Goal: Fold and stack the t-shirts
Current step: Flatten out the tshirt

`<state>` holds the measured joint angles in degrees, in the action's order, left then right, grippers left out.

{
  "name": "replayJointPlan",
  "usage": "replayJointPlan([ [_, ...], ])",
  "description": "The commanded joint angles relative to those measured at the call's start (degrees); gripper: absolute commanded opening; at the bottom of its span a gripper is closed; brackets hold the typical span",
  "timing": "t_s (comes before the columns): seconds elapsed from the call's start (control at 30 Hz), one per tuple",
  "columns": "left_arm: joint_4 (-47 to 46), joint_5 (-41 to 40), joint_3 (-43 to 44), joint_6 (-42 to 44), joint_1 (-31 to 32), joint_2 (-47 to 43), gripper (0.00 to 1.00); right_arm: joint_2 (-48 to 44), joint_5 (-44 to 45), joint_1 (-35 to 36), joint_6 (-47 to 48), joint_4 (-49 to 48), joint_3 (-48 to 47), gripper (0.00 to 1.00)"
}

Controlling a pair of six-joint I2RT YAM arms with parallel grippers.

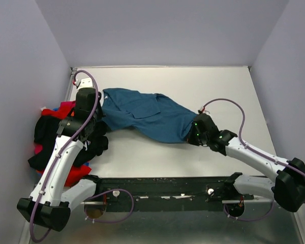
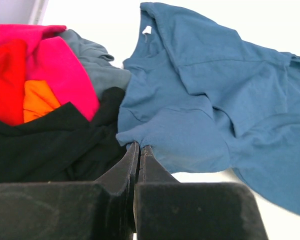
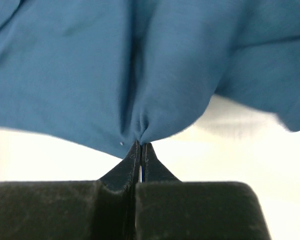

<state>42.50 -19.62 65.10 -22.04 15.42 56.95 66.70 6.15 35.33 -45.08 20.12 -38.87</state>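
A teal-blue t-shirt (image 1: 145, 114) lies crumpled across the middle of the table, stretched between both grippers. My left gripper (image 1: 98, 122) is shut on its left edge; the wrist view shows the pinched cloth (image 2: 140, 142) at my left gripper's tips (image 2: 139, 146). My right gripper (image 1: 193, 136) is shut on the shirt's right lower edge, with the cloth (image 3: 140, 75) bunched at its tips (image 3: 140, 143). A pile of other shirts sits at the left: red (image 1: 73, 175), magenta (image 2: 60, 65), orange (image 2: 40, 100) and black (image 1: 46, 129).
A grey garment (image 2: 97, 70) lies in the pile beside the magenta shirt. The table (image 1: 157, 157) is white with grey walls on three sides. A dark rail (image 1: 168, 185) with the arm bases runs along the near edge.
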Motion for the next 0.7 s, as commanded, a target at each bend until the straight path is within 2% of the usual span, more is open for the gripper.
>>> replayJointPlan([
  [0.0,-2.16,-5.34,-0.59,2.36,-1.44,-2.28,0.0,0.0,4.01,10.87,-4.57,6.3,-2.68,0.02],
  [0.07,-2.86,-5.08,-1.2,2.36,-1.62,-2.8,0.0,3.42,10.16,16.32,-7.03,12.37,-6.81,0.07],
  [0.1,-3.3,-4.82,-1.55,2.44,-1.62,-3.07,0.0,5.88,12.2,17.91,-9.65,16.4,-8.83,0.13],
  [0.13,-3.74,-4.64,-2.08,2.53,-1.62,-3.33,0.0,8.51,13.09,19.32,-10.98,18.53,-10.85,0.21],
  [0.2,-4.61,-4.03,-3.31,2.53,-1.71,-4.21,0.0,12.13,14.84,20.3,-12.04,22.49,-13.59,0.51],
  [0.23,-5.14,-3.59,-4.01,2.62,-1.71,-4.65,0.0,12.75,15.46,20.56,-12.14,22.94,-14.03,0.59],
  [0.27,-5.76,-2.89,-4.71,2.71,-1.71,-5.18,0.0,12.41,15.73,20.57,-12.22,22.77,-13.86,0.62],
  [0.43,-6.38,-2.36,-6.39,3.06,-1.71,-5.8,0.0,4.07,17.4,20.57,-13.89,20.57,-7.98,0.62],
  [0.67,-6.47,-2.27,-7.18,2.97,-1.8,-5.97,0.0,-3.15,20.83,20.48,-18.72,30.06,-3.77,0.61],
])
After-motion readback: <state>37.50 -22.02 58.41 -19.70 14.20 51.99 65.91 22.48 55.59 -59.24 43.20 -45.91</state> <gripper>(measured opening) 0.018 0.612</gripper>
